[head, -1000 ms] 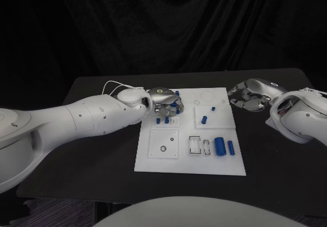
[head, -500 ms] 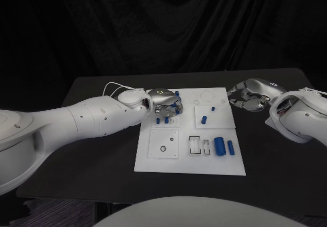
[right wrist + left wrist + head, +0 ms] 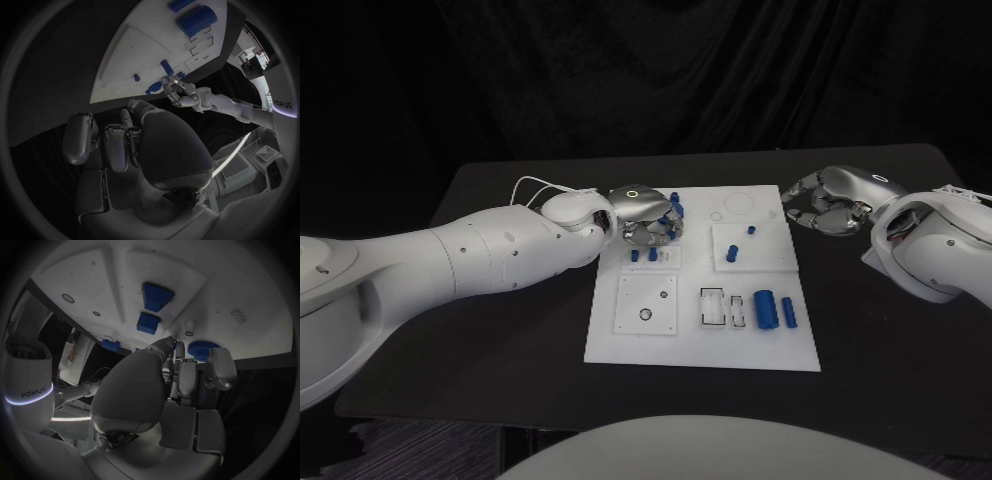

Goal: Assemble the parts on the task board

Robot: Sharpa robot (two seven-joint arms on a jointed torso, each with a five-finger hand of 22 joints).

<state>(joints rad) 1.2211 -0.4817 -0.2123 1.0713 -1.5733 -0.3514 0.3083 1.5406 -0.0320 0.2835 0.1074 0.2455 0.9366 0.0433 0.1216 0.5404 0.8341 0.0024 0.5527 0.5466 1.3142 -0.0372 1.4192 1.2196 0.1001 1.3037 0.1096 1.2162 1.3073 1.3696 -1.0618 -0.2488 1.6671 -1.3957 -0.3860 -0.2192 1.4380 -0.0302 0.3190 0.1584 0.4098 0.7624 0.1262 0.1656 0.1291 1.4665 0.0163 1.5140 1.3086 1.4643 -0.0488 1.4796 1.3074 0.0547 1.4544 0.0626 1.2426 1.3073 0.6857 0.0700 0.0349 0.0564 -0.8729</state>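
Under the left robot hand (image 3: 648,216), blue parts (image 3: 643,255) stand on the task board (image 3: 704,345).

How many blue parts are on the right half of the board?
4: a small peg, a longer peg, a thick cylinder and a slim cylinder beside it. More lie by the left hand, some maybe hidden.

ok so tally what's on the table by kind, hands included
silver hands: 2, the left hand and the right hand
white task board: 1
blue parts clear of the left hand: 6
total: 9
More blue shows at the left hand's fingers, too hidden to count.
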